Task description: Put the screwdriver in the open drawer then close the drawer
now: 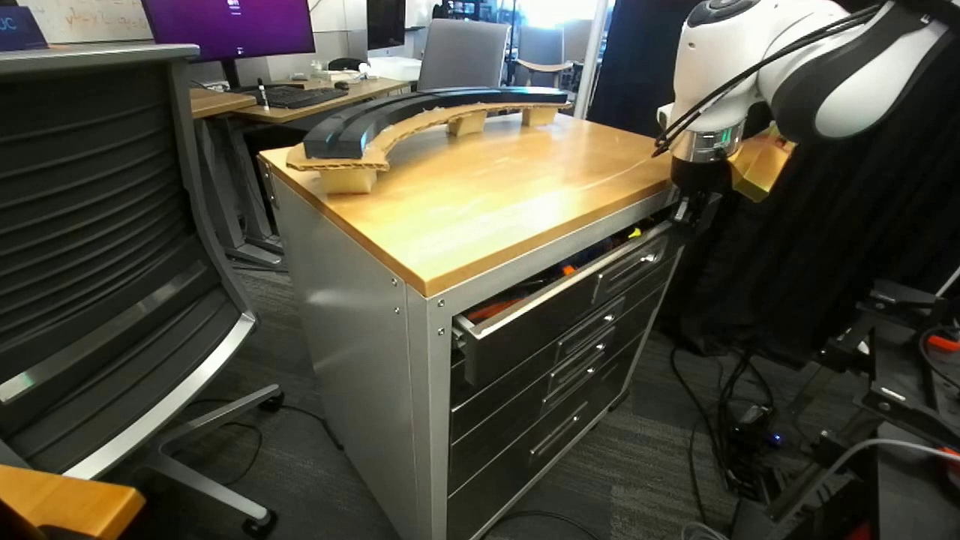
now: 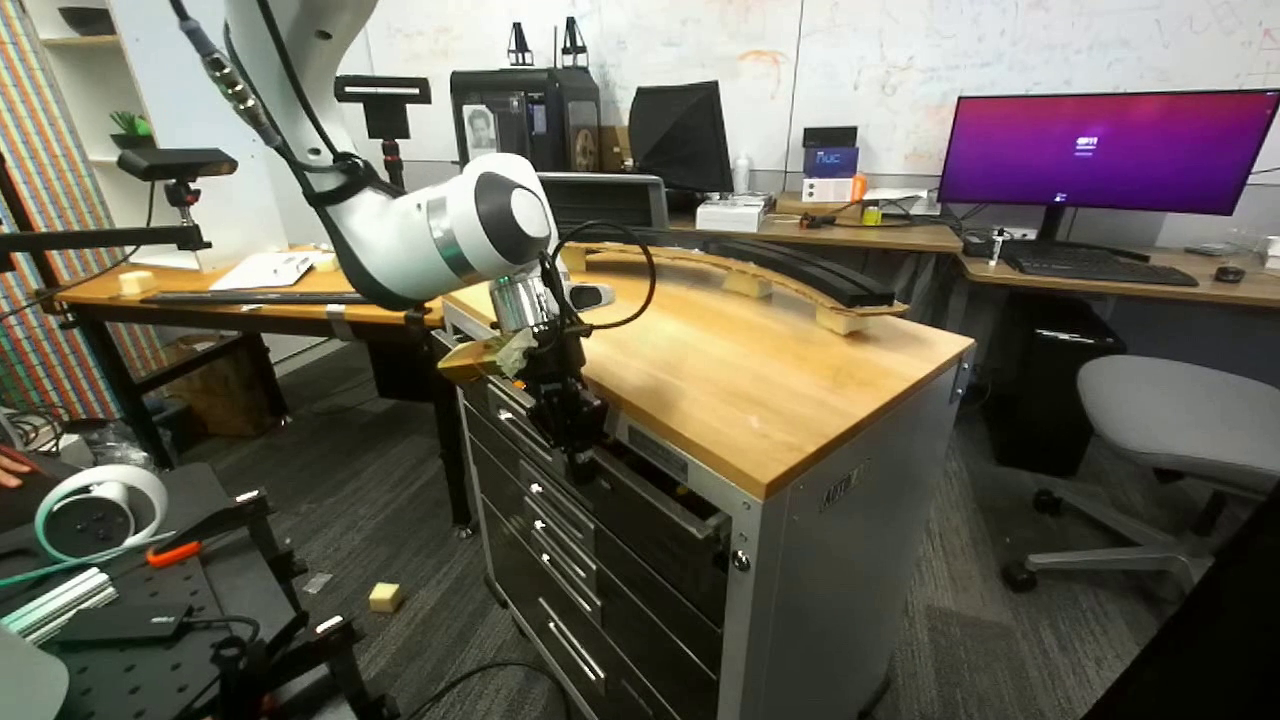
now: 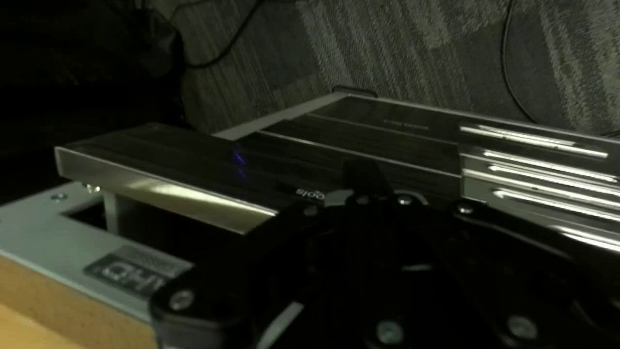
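Observation:
The wide metal drawer at the top of the cabinet is partly open in both exterior views, its front showing here (image 1: 536, 319) and here (image 2: 655, 525). It also fills the left middle of the wrist view (image 3: 160, 152). A small yellow thing (image 1: 636, 232) shows inside the drawer near its far end; I cannot tell surely whether it is the screwdriver. My gripper (image 1: 681, 219) points down at the drawer's front edge, also in an exterior view (image 2: 579, 465). In the wrist view its dark fingers (image 3: 365, 180) are together, against the drawer front, with nothing visible between them; contact is unclear.
The cabinet's wooden top (image 1: 510, 202) overhangs the drawer and bears a curved black piece on cardboard (image 1: 435, 109). Orange items (image 1: 495, 307) lie in the drawer. Lower drawers with handles (image 1: 592, 369) are shut. A black cart (image 2: 180, 620) and a chair (image 1: 112, 247) stand nearby.

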Robot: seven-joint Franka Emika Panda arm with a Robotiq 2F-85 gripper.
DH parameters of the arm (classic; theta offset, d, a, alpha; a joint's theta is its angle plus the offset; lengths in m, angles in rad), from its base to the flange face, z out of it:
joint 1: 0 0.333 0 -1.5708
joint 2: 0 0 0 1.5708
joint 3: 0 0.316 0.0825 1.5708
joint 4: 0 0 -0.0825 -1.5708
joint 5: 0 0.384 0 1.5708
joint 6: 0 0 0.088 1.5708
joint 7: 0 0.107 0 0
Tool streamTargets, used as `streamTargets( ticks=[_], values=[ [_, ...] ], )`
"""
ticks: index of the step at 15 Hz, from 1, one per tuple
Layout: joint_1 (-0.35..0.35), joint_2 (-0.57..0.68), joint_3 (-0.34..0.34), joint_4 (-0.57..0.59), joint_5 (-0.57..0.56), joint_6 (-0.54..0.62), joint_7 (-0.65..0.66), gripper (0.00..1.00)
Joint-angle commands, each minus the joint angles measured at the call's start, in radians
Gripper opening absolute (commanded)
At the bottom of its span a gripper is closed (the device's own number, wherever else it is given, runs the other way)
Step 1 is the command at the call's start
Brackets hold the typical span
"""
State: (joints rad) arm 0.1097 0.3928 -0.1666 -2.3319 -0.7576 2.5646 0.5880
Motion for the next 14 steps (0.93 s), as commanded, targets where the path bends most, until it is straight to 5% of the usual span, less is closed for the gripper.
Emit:
streamTargets(
  ticks=[1, 3, 5, 8, 10, 13, 14],
  values=[
    [0.056, 0.008, -0.072, 0.008, -0.234, 0.138, 0.185, 0.00],
    [0.073, -0.028, -0.111, -0.027, -0.373, 0.193, 0.313, 0.07],
    [0.092, -0.064, -0.150, -0.048, -0.530, 0.226, 0.467, 0.33],
    [0.117, -0.128, -0.173, -0.070, -0.760, 0.243, 0.678, 0.55],
    [0.092, -0.182, -0.159, -0.105, -0.800, 0.271, 0.652, 0.69],
    [0.081, -0.302, -0.144, -0.186, -0.669, 0.251, 0.455, 0.93],
    [-0.013, -0.341, -0.034, -0.208, -0.612, 0.214, 0.381, 1.00]
  ],
)
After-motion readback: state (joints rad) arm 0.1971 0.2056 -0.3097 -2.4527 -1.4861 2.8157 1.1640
